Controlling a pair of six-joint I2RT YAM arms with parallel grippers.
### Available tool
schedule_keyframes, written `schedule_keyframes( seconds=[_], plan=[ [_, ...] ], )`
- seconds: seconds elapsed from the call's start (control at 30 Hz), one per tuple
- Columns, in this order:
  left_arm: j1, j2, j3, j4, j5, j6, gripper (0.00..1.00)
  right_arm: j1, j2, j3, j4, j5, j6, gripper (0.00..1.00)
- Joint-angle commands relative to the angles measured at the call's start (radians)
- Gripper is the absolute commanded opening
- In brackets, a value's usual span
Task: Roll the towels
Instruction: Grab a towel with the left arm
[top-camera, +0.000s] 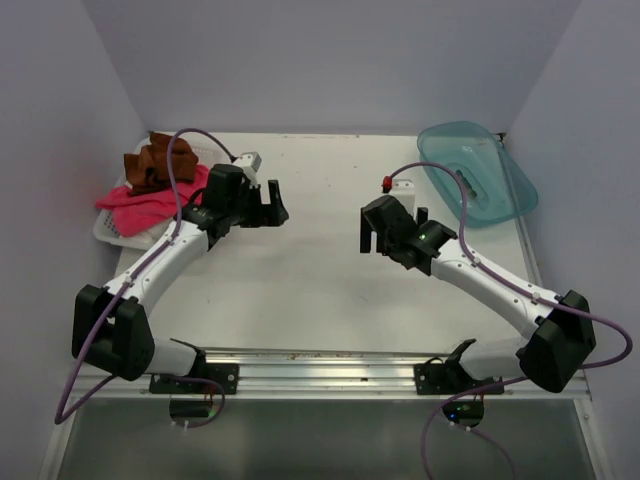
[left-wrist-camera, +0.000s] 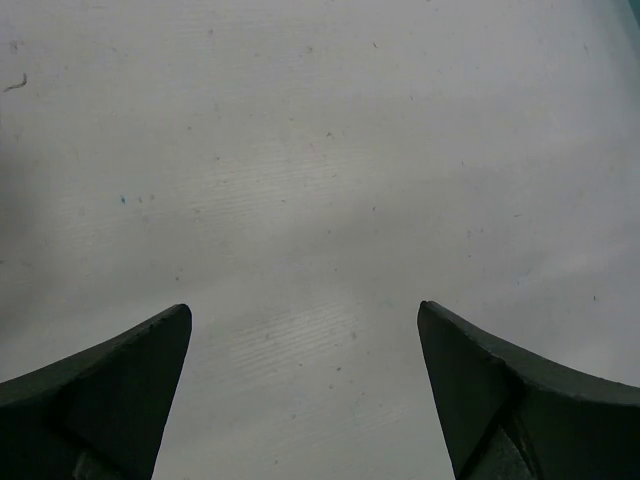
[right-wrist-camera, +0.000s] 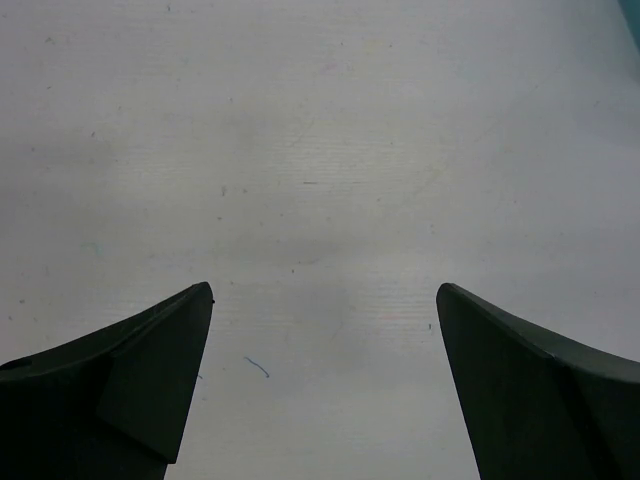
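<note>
At the far-left corner of the counter (top-camera: 320, 300), the rust-brown towel (top-camera: 150, 162) and pink-red towel (top-camera: 150, 207) are lying bunched together in a white basket (top-camera: 108, 230), so, with left jaws and right jaws standing wide open and empty, I am judging a single loose corner the best pinch.

High rear view — wrists close over tabletop (top-camera: 320, 290)

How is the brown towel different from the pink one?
The brown towel is scrunched into a lump; the pink towel lies flatter and spreads wider. The brown towel sits farther back, the pink towel in front of it. Both sit unrolled in the white basket.
</note>
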Motion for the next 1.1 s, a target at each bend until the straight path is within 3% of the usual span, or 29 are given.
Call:
schedule_keyframes(
  seconds=[0.0,0.23,0.4,0.57,0.67,0.73,0.83,1.07],
  plan=[
    [0.001,-0.001,0.025,0.041,0.031,0.002,1.0,0.0,-0.006,0.011,0.017,0.009,0.014,0.99],
    [0.001,0.032,0.054,0.007,-0.026,-0.026,1.0,0.0,-0.026,-0.004,0.041,0.001,0.013,0.98],
    [0.005,0.071,0.104,-0.042,-0.032,-0.025,1.0,0.001,-0.003,0.029,-0.031,0.05,0.059,0.98],
    [0.035,0.092,0.207,-0.128,-0.2,-0.069,1.0,0.001,-0.017,0.011,0.006,0.009,0.05,0.99],
    [0.182,0.1,0.27,-0.166,-0.191,-0.135,0.99,0.0,-0.026,0.0,0.052,-0.045,0.025,0.99],
    [0.262,0.146,0.325,-0.269,-0.289,-0.164,0.99,0.001,-0.032,-0.003,0.063,-0.057,0.02,0.98],
    [0.322,0.19,0.425,-0.349,-0.337,-0.184,0.99,0.0,-0.044,-0.003,0.078,-0.074,0.02,0.99],
    [0.494,0.215,0.547,-0.34,-0.221,-0.166,0.94,0.001,-0.038,0.022,0.095,-0.119,0.002,0.98]
  ],
)
